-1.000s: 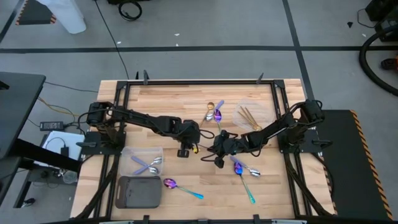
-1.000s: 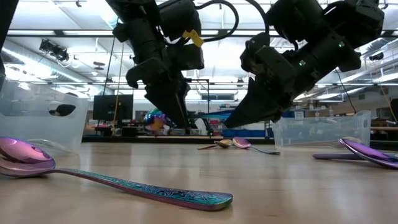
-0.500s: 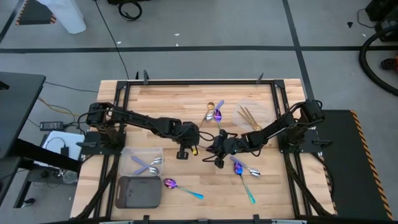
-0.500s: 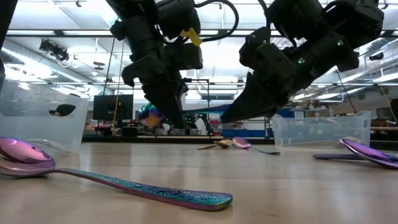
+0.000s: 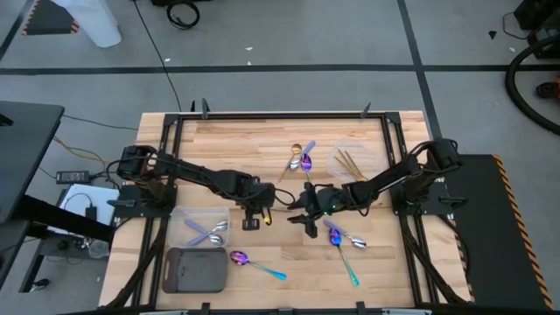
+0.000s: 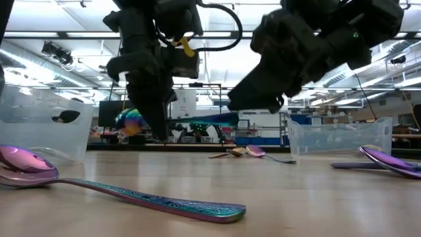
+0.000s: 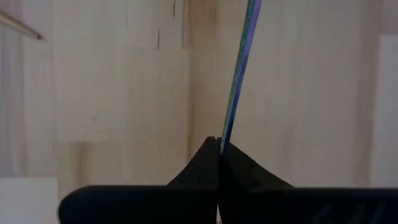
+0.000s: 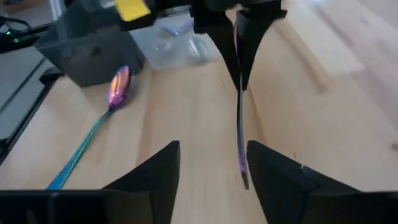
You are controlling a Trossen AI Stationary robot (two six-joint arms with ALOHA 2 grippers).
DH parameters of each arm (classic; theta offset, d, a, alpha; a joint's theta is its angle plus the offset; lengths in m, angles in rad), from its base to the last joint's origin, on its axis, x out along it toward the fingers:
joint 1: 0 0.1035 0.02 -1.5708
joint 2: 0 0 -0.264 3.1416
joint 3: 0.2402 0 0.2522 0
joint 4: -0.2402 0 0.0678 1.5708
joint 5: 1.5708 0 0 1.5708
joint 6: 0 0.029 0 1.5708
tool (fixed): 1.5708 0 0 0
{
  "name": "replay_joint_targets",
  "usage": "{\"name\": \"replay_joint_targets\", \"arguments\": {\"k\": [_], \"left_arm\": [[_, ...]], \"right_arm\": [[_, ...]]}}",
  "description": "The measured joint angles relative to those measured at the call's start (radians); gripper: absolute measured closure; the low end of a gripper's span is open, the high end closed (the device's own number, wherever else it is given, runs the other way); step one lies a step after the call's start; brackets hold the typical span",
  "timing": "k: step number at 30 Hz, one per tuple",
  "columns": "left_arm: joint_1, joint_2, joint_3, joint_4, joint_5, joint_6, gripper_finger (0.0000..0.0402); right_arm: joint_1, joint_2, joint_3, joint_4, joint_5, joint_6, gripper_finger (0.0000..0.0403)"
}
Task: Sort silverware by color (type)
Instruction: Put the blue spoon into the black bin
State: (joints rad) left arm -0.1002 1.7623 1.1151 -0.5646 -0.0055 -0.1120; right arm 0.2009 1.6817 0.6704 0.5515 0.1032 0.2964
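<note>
Silverware: I've an iridescent spoon (image 6: 141,122) clenched in left fingers (image 7: 219,149), right fingers (image 8: 208,168) released; most pcs unsorted on bench (image 5: 227,149).

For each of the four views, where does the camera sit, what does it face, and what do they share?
High: overhead, straight down; both arms, table.
Low: tabletop height, facing the room; both arms from below.
Left wrist: past the shut left gripper gripping an iridescent spoon.
Right wrist: past the open right gripper toward the left one.
Shared: that spoon shows in the low and both wrist views.
</note>
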Motion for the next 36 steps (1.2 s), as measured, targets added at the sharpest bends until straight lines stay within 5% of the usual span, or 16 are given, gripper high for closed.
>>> {"name": "replay_joint_targets", "arguments": {"k": [8,24,36], "left_arm": [[-0.034,-0.078,-0.001,-0.040,-0.021,-0.063,0.0401],[-0.098,-0.283,0.000,-0.258,-0.027,-0.207,0.0401],[-0.284,-0.357,0.001,-0.325,0.073,-0.404,0.0399]], "right_arm": [[-0.042,-0.054,-0.001,-0.002,0.011,-0.102,0.0173],[-0.125,-0.059,-0.001,0.059,0.010,-0.227,0.0171],[-0.161,-0.057,-0.001,0.087,0.033,-0.265,0.0171]]}}
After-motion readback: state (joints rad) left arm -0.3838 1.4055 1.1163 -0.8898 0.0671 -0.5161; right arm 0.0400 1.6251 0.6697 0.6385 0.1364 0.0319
